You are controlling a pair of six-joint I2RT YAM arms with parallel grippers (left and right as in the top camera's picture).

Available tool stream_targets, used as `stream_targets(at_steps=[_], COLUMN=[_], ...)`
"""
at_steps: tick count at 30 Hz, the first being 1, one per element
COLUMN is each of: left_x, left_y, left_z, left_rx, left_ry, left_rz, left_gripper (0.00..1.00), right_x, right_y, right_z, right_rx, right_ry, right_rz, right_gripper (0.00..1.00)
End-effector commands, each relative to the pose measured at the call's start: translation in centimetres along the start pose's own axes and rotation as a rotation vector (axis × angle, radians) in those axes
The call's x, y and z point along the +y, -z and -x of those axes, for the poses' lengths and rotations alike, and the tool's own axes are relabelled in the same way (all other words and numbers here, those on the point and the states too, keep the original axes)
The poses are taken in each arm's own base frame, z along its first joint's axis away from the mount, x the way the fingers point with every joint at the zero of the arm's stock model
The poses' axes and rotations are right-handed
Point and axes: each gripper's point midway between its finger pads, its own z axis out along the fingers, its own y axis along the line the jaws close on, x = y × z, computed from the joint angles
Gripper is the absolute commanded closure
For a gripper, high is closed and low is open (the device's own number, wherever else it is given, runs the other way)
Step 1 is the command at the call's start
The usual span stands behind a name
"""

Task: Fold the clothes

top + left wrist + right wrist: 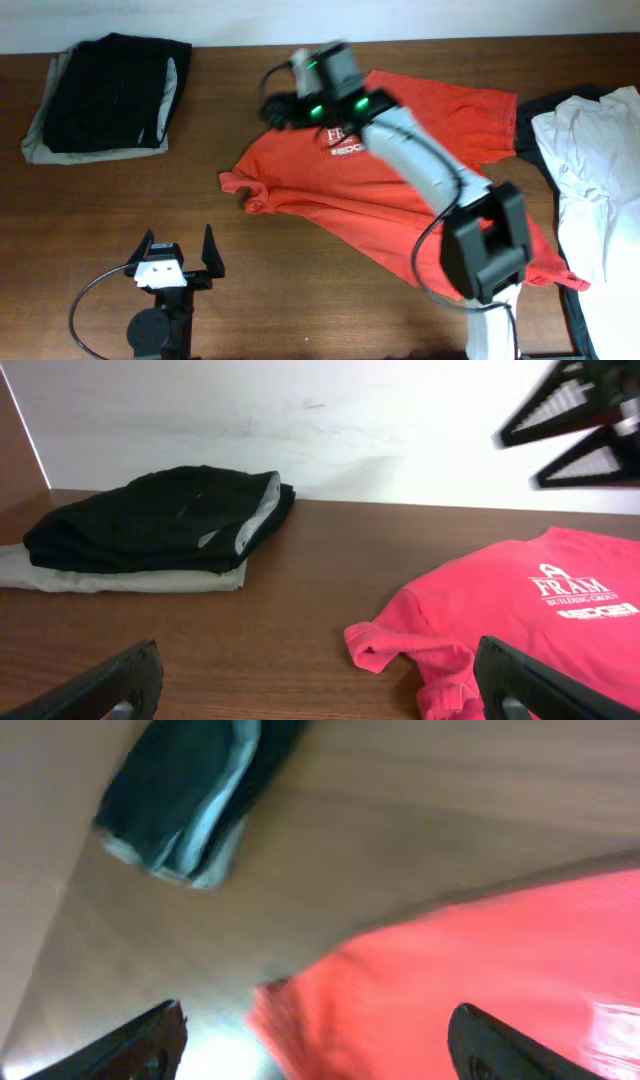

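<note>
T-shirt, red-orange, lies flat on the counter, centre-right. Long axis diagonal: printed chest far-left, hem near-right. White print reads "FRAM". Left gripper jaws wide, empty. Right gripper jaws wide above the shirt's edge.

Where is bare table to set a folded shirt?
Free: between the dark pile and the red shirt, and front left around the left gripper. Crowded: the right end, white clothes beside the shirt.
</note>
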Motion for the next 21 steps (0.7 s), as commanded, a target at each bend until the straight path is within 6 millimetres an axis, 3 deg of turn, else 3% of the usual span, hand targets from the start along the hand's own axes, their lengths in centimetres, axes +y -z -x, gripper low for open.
stream_targets(at_steps=[1, 8, 11, 13, 14, 17, 21], left_x=[0.2, 0.2, 0.2, 0.2, 0.2, 0.2, 0.2], left_y=[0.0, 0.0, 0.0, 0.0, 0.0, 0.0, 0.0], left_z=[-0.2, -0.2, -0.2, -0.2, -0.2, -0.2, -0.2], left_rx=[0.004, 0.004, 0.004, 0.004, 0.004, 0.004, 0.004], left_ry=[-0.019, -0.019, -0.019, -0.019, -0.019, -0.019, -0.019], left_rz=[0.006, 0.006, 0.006, 0.006, 0.006, 0.006, 0.006], left_gripper=[0.01, 0.01, 0.01, 0.01, 0.01, 0.01, 0.01], right_x=[-5.3, -10.8, -15.2, -18.9, -21.2, -24.9, -26.3], right_y=[3.8, 11.5, 14.3, 16.6, 18.0, 21.1, 24.6], right_z=[2.3, 4.2, 3.9, 2.5, 0.9, -2.5, -5.9], right_rx=[-0.008, -0.029, -0.044, -0.035, -0.011, 0.045, 0.126], right_ry=[-0.073, -0.259, -0.365, -0.48, -0.558, -0.663, -0.701], right_rz=[-0.05, 0.122, 0.077, -0.008, -0.091, -0.312, -0.559], right_gripper=[0.01, 0.01, 0.01, 0.01, 0.02, 0.01, 0.01])
